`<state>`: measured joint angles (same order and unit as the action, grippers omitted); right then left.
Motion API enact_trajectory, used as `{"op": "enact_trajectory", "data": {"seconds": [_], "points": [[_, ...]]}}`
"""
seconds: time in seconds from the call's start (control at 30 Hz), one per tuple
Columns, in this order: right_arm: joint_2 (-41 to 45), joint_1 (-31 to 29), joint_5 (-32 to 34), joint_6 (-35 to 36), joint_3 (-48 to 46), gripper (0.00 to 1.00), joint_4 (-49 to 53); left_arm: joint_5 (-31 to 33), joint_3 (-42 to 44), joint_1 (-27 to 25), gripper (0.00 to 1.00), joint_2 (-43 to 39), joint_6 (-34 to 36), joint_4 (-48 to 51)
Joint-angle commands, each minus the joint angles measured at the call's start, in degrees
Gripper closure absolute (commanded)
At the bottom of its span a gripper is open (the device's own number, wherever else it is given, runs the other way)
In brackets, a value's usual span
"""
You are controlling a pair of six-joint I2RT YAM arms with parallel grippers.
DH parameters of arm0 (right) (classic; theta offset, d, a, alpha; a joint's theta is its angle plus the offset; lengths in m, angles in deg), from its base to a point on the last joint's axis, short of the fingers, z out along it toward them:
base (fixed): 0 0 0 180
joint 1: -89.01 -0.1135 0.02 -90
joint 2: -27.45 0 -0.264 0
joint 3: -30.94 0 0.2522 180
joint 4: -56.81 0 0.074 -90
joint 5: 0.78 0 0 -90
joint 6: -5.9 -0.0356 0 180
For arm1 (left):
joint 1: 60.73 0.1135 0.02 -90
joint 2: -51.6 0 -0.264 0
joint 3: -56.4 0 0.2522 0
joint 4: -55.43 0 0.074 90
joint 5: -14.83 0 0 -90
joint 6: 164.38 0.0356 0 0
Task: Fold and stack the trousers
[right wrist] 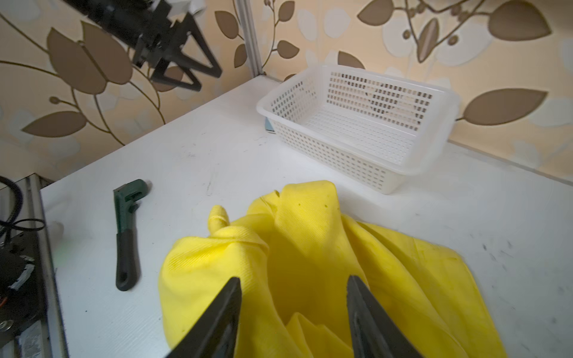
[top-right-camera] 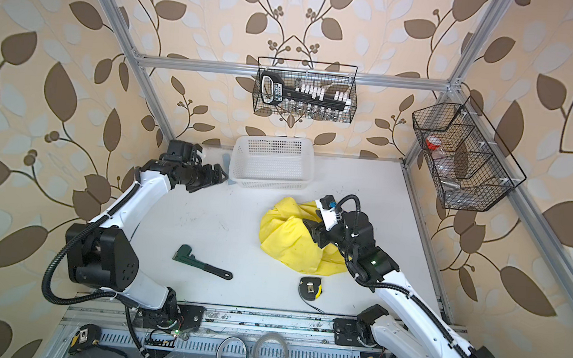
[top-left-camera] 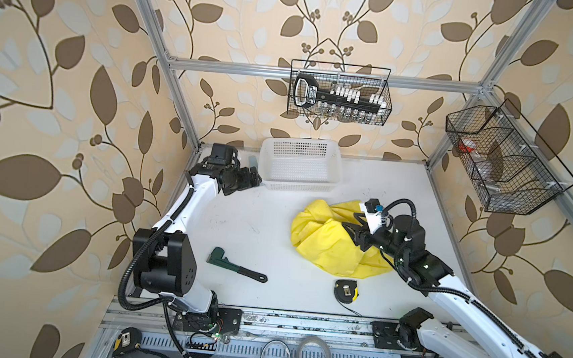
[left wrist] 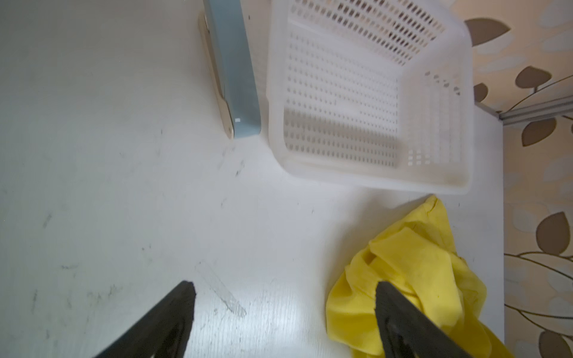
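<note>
One crumpled heap: that is how the trousers (top-left-camera: 329, 239) lie in both top views, on the right half of the table (top-left-camera: 257, 226), near the basket (top-left-camera: 298, 187) but not in it, unfolded. The right gripper (top-left-camera: 351, 234) hangs over the heap with jaws apart. The left gripper (top-left-camera: 254, 180) is well apart from it, just beside the basket's left end, also parted and empty. A wrench (top-left-camera: 236, 265) and a tape measure (top-left-camera: 346, 289) lie in front, the tape measure just beside the cloth edge.

In the left wrist view the two fingers (left wrist: 179, 313) stand wide with bare table and some of the yellow cloth between them. The trousers are to one side, and a grey-blue object (left wrist: 235, 77) lies along the basket.

In the right wrist view the jaws are open over the yellow folds, clamped on nothing that I can see.

Risks, as I judge them: the heap hides the waistband and leg ends, so a grip may catch several layers and lift a knot instead of one edge. When spread, the long legs may sweep the tape measure away — or push the basket.
</note>
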<state>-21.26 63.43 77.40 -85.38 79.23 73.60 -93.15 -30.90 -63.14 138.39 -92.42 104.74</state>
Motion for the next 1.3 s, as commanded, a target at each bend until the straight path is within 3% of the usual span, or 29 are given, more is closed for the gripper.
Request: {"op": "enact_trajectory", "data": {"seconds": [0.0, 0.2, 0.27, 0.37, 0.5, 0.77, 1.0, 1.2, 1.27], "points": [[2.5, 4.9, 0.6, -2.1, -1.6, 0.45, 7.2, -2.5, 4.7, -4.3, 0.08, -3.9, -2.3, -1.0], [4.7, 9.6, -1.4, -6.1, -1.7, 0.4, 11.6, -1.5, 13.2, -15.2, 0.08, -10.2, -6.4, -2.8], [4.8, 9.6, 1.2, -8.0, -1.2, 0.36, 12.4, -0.7, 16.0, -19.9, 0.08, -12.1, -9.2, -4.8], [2.9, 10.9, 11.7, -10.5, -0.1, 0.27, 14.8, 0.6, 19.9, -25.6, 0.08, -15.2, -14.2, -8.7], [-1.0, 17.7, 10.0, -15.1, -0.5, 0.27, 13.3, 5.5, 20.9, -33.6, 0.07, -16.1, -18.0, -10.4], [-9.6, 20.2, 13.0, -14.3, -3.0, 0.26, 9.8, 18.7, 15.4, -49.5, 0.01, -8.0, -20.9, -11.6], [-18.6, 21.7, 9.9, -16.6, -2.0, 0.22, 6.7, 23.4, 8.1, -56.0, 0.01, 1.9, -23.0, -15.6], [-25.7, 22.4, 6.2, -19.3, -2.8, 0.21, 2.2, 30.5, -1.5, -62.1, 0.01, 9.5, -20.9, -9.1], [-27.9, 22.7, 3.3, -20.5, -3.7, 0.26, 0.4, 32.6, -3.4, -64.1, 0.01, 10.3, -20.2, -8.8]]}}
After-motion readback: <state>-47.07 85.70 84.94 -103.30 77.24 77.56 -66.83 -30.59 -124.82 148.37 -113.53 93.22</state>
